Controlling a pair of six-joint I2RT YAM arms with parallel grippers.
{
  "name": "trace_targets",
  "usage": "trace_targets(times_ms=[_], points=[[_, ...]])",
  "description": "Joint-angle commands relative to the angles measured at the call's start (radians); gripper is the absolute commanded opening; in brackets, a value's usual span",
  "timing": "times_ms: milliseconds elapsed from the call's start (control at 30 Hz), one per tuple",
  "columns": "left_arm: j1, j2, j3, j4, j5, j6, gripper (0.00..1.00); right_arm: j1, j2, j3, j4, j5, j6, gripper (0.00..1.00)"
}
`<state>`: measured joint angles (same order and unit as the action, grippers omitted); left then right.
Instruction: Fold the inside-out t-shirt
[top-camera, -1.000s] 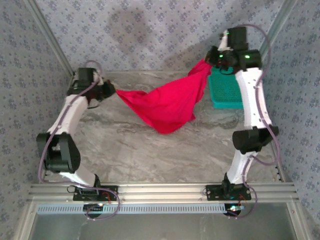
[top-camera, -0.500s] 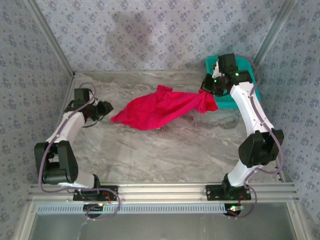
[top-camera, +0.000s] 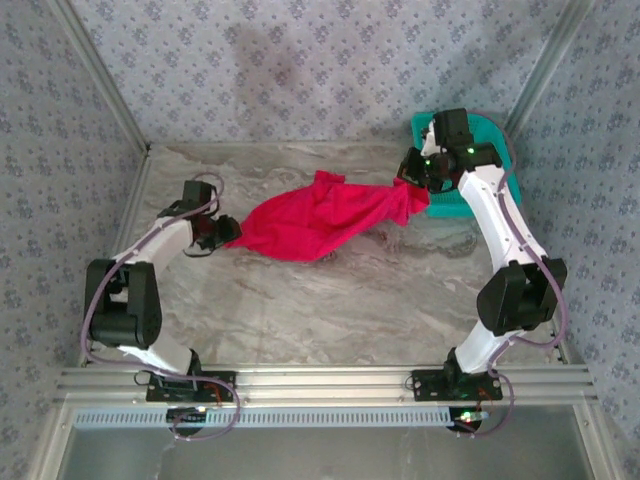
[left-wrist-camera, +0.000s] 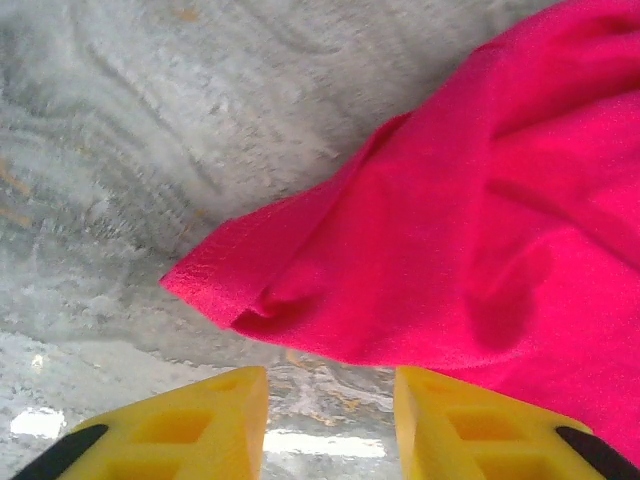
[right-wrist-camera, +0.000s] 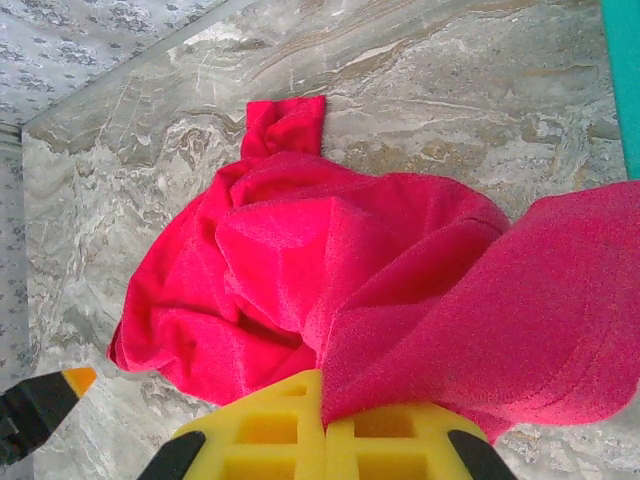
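The left arm (top-camera: 165, 240) is folded at the elbow and reaches inward, the left gripper (left-wrist-camera: 330, 400) angled down with jaws apart and empty. The right arm (top-camera: 500, 225) stretches far forward, the right gripper (top-camera: 412, 186) turned inward, jaws pinched tight on the t-shirt (right-wrist-camera: 400, 290)

A robot test booth, lab-like — marble-look table (top-camera: 300, 310) boxed in by patterned wall panels (top-camera: 300, 70) and metal posts (top-camera: 103, 80), left arm (top-camera: 160, 240) and right arm (top-camera: 500, 225) bolted to a metal rail (top-camera: 320, 380).
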<state>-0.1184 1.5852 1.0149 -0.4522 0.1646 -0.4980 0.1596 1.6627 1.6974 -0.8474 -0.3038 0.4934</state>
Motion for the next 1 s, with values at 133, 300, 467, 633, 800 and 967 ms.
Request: trace_targets(times_ms=[133, 300, 467, 633, 800, 967], points=[[-0.014, 0.116, 0.078, -0.082, -0.114, 0.074, 0.30, -0.005, 0.008, 0.025, 0.009, -0.038, 0.008, 0.00], [-0.014, 0.164, 0.082, -0.067, -0.152, 0.069, 0.30, -0.011, 0.010, 0.031, 0.010, -0.050, 0.011, 0.00], [-0.015, 0.179, 0.091, -0.052, -0.179, 0.059, 0.27, -0.017, 0.010, 0.038, 0.006, -0.054, 0.010, 0.00], [-0.013, 0.181, 0.107, -0.054, -0.211, 0.066, 0.23, -0.018, 0.008, 0.040, 0.007, -0.065, 0.012, 0.00], [-0.012, 0.201, 0.123, -0.045, -0.216, 0.067, 0.19, -0.018, 0.009, 0.041, 0.018, -0.078, 0.019, 0.00], [-0.012, 0.216, 0.144, -0.042, -0.231, 0.075, 0.14, -0.018, 0.002, 0.043, 0.020, -0.085, 0.022, 0.00]])
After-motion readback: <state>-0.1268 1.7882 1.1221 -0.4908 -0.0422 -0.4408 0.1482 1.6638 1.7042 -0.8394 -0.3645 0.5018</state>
